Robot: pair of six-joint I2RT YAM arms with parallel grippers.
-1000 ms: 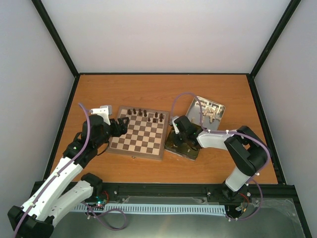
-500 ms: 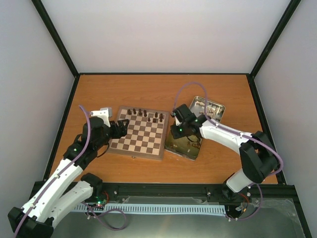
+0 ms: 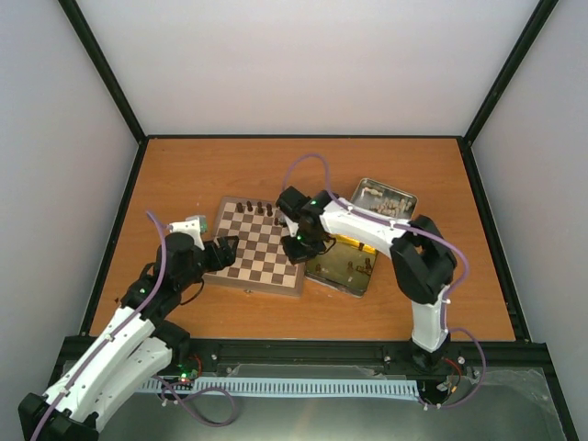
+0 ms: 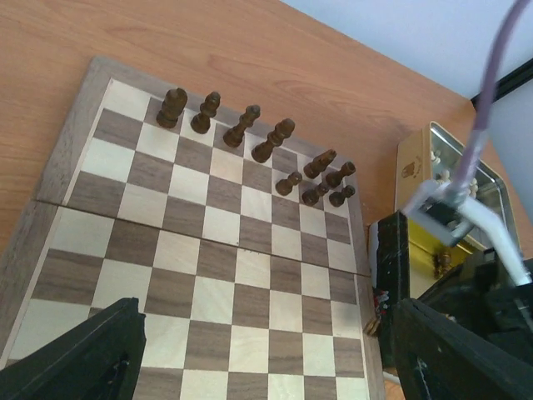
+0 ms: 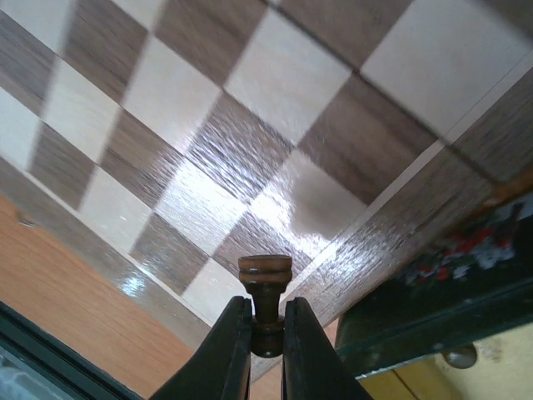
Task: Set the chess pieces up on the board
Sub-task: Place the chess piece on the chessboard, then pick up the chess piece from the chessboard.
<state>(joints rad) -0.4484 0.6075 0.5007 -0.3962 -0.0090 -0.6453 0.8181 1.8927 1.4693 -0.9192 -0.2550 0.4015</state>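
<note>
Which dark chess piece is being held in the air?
The piece pinched in the right tool, over the board; the standing pieces occupy far squares.

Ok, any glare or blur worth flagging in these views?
Right wrist: strong glare on the board beside the sharp dark chess piece in the right gripper. Left wrist: left gripper soft, standing dark pieces crisp. Top external: even light.

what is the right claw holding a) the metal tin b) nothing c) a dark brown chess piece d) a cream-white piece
c, since the right wrist view shows the right claw shut on a dark brown chess piece just above the board.
</note>
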